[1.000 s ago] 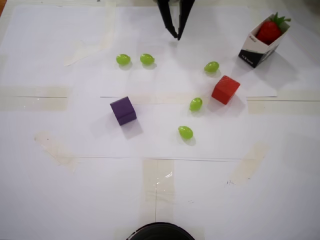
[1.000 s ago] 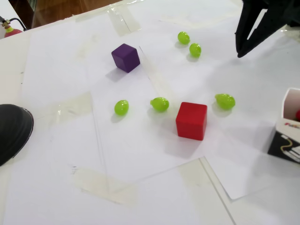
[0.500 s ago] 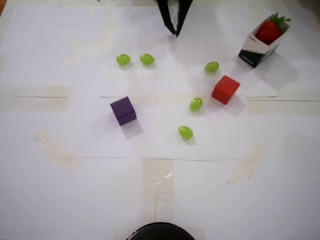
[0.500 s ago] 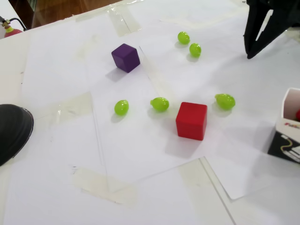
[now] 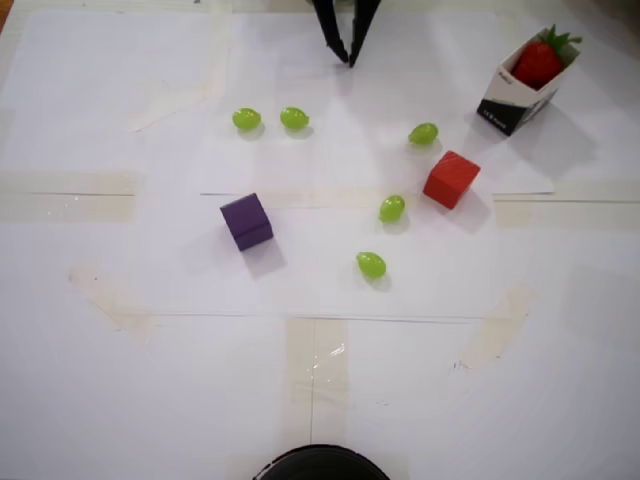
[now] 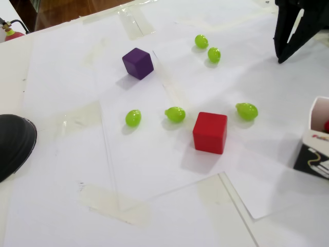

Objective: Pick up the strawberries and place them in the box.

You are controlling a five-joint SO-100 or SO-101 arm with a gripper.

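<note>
White paper sheets (image 5: 150, 380), taped together, covered the table; the box (image 5: 515, 95) stood at the overhead view's upper right with a strawberry (image 5: 537, 62) inside; the gripper (image 5: 347, 58) hung at the top edge, its jaws slightly parted and empty; five green grapes (image 5: 392, 208), a red cube (image 5: 451, 179) and a purple cube (image 5: 246, 221) lay scattered between.

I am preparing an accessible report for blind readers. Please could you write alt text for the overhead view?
A white box at top right holds a red strawberry. On the white paper lie five green grapes, a red cube and a purple cube. The black end effector hangs empty at the top edge.
</note>
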